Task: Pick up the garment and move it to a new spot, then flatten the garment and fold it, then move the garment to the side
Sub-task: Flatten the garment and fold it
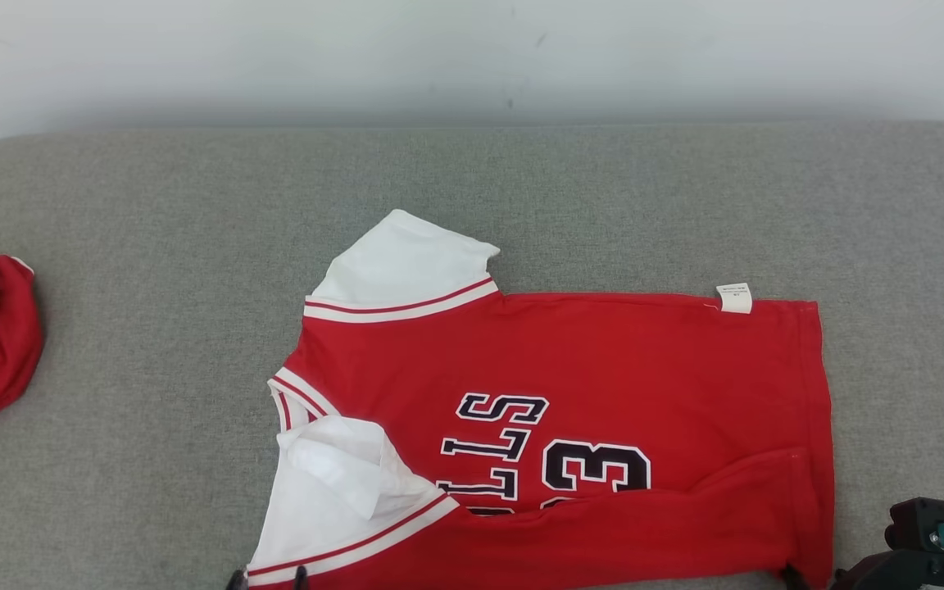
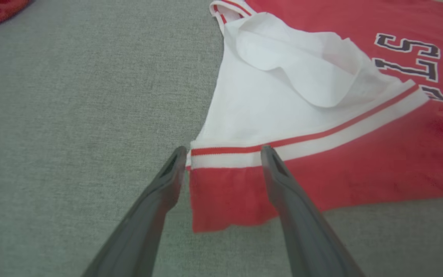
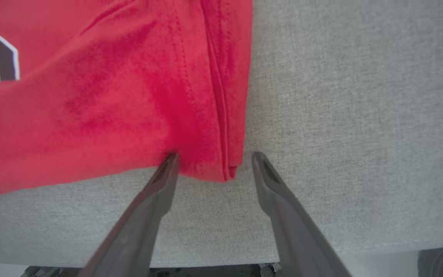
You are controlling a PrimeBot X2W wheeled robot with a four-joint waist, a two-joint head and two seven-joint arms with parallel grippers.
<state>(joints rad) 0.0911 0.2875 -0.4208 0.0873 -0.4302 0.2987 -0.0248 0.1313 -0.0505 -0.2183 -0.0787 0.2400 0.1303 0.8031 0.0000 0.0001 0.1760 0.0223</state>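
We look across a broad grey fabric surface [image 1: 152, 205], woven and faintly mottled, that runs the full width from left to right. Its far corners are rounded (most plainly at the far left). Behind the far edge rises a plain white wall [image 1: 439, 57], with a few small dark marks [image 1: 540, 38] just right of centre. A soft band of shadow [image 1: 275, 111] lies along the wall's foot. The light is even and diffuse.
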